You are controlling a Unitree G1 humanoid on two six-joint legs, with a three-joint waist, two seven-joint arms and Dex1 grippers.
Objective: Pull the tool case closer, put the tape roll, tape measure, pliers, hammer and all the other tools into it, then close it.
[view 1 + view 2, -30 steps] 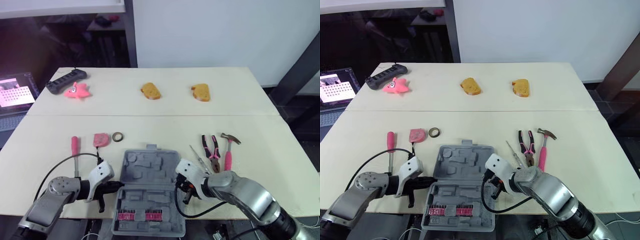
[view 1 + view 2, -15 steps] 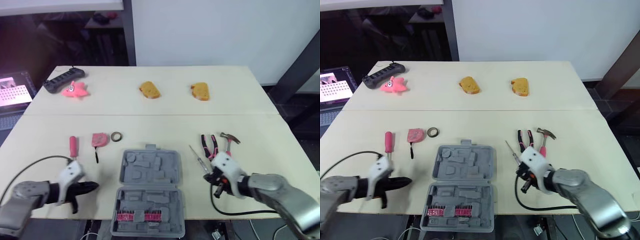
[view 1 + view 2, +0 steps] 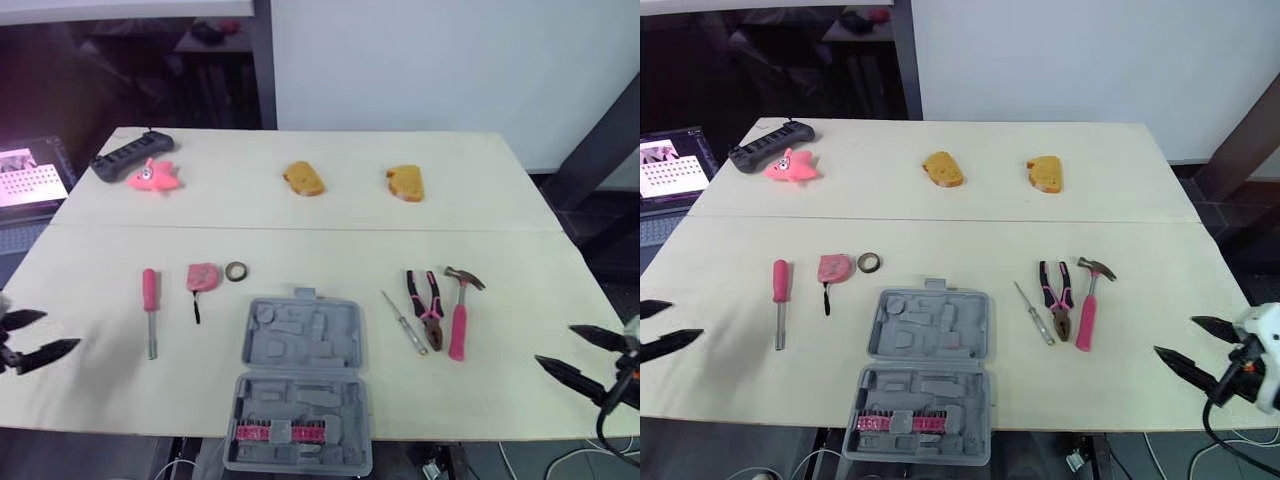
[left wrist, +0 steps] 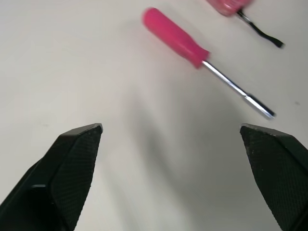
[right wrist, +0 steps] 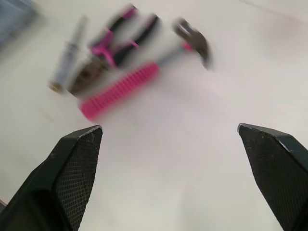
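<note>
Viewing the head cameras, I find the tool case (image 3: 300,385) lying open at the near edge of the table (image 3: 330,215), between the two arms. It is grey moulded plastic: two shells with shaped recesses, hinged across the middle. Its long axis runs from far to near, the carry handle faces away from me, and a row of pink bits (image 3: 278,433) sits in the near shell. Any lettering on it is too small for me to read.

Left of the case lie the pink-handled screwdriver (image 3: 149,310), handle far and blade toward me, the pink tape measure (image 3: 202,277) and, just beside it, the tape roll (image 3: 237,271). Right of the case, the slim screwdriver (image 3: 403,322), pliers (image 3: 428,309) and hammer (image 3: 459,318) lie side by side, with the hammer head at the far end.

The left end effector (image 3: 58,331) hovers at the table's left edge, fingers spread wide, holding nothing. The right end effector (image 3: 553,344) hovers near the right near corner, equally wide and empty.
</note>
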